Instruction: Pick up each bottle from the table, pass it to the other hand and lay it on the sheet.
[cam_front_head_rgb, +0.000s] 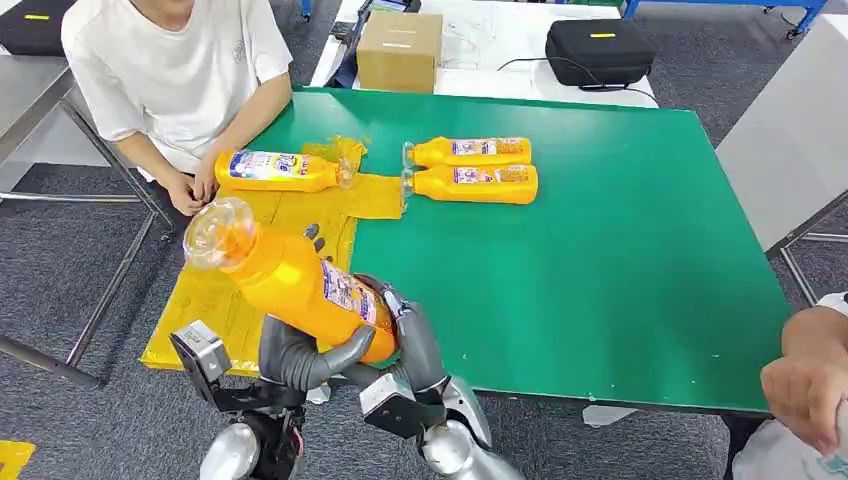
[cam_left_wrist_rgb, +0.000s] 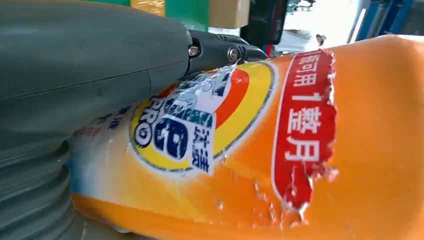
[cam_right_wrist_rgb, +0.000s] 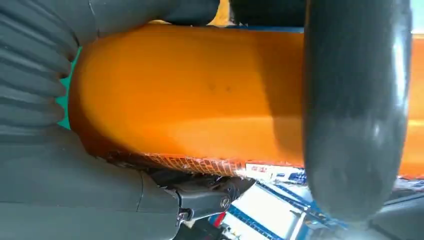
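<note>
orange bottles (cam_front_head_rgb: 290, 285) with blue-and-white labels, a yellow sheet (cam_front_head_rgb: 290, 215), a green table (cam_front_head_rgb: 600, 250), grey fingers (cam_front_head_rgb: 300, 355).

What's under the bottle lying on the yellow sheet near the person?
The bottle lies on its side on the yellow sheet, whose crumpled edge bunches at the cap end. The sheet lies on the green table. The patch directly beneath the bottle is covered.

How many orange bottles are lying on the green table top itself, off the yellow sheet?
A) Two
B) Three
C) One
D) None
A: two orange plastic bottles, the farther one and the nearer one, lie side by side on the green table. A third orange bottle lies on the yellow sheet, and a fourth is gripped in the air between the left hand and the right hand.
</note>
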